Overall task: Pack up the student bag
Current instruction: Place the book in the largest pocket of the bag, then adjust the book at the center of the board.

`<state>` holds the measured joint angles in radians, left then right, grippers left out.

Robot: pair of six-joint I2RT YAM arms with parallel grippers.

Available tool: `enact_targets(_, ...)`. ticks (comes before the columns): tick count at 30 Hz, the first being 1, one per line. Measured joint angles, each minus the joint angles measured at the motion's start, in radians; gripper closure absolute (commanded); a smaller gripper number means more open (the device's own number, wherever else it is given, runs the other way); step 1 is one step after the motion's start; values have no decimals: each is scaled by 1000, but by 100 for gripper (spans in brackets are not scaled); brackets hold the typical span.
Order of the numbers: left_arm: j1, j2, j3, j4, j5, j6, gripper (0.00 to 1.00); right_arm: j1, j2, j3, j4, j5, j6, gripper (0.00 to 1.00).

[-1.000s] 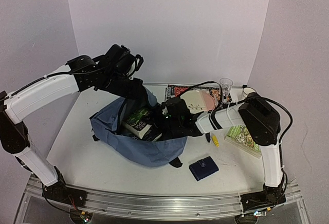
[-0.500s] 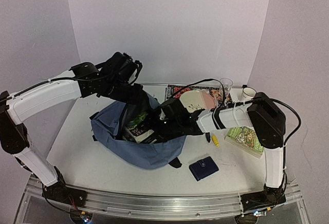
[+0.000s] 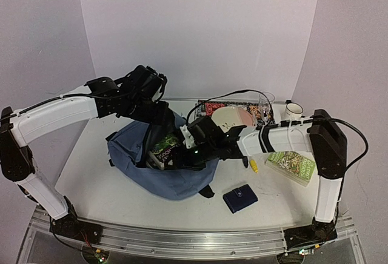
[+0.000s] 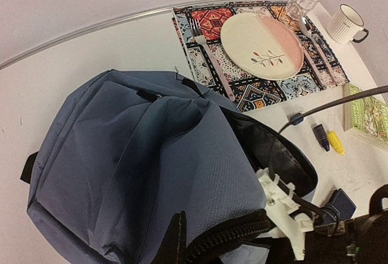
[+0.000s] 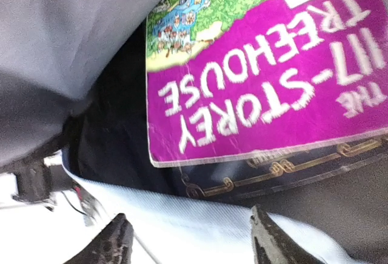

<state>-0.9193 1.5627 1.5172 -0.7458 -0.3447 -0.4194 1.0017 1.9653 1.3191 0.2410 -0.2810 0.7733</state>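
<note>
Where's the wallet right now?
In the top view, the wallet lies on the table, front right, just right of the bag and in front of the yellow marker.

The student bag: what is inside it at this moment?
A purple Treehouse book lies over a dark book with gold trim. Fabric of the student bag hides anything deeper.

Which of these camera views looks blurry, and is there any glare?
Right wrist: soft close-up, the purple book's lettering smears toward the right edge. Left wrist: sharp, though the table edge bows from lens distortion. Top external: even light, no glare.
</note>
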Motion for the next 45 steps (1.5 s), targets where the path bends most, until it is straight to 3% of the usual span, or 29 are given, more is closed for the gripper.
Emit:
enact_targets(8,1,0,-42,25,5,-8,96,-104,-184,-49,-86,94,-216,22)
enact_targets(12,2,0,-76,34,33,-8,86,-199,-279,-99,-123,123,-293,13)
enact_targets(15,3,2,-104,40,61,-10,67,-279,-349,-141,-183,153,-341,3)
enact_targets(18,3,2,-133,40,80,-12,44,-371,-405,-164,-275,216,-390,2)
enact_targets(25,9,-20,-159,39,83,-23,20,-626,-461,-214,-439,329,-484,2)
enact_targets(36,52,-165,-166,44,80,-27,4,-1082,-389,-269,-497,276,-543,2)
enact_targets(45,76,-238,-208,50,80,-41,0,-1166,-262,-292,-494,244,-561,2)
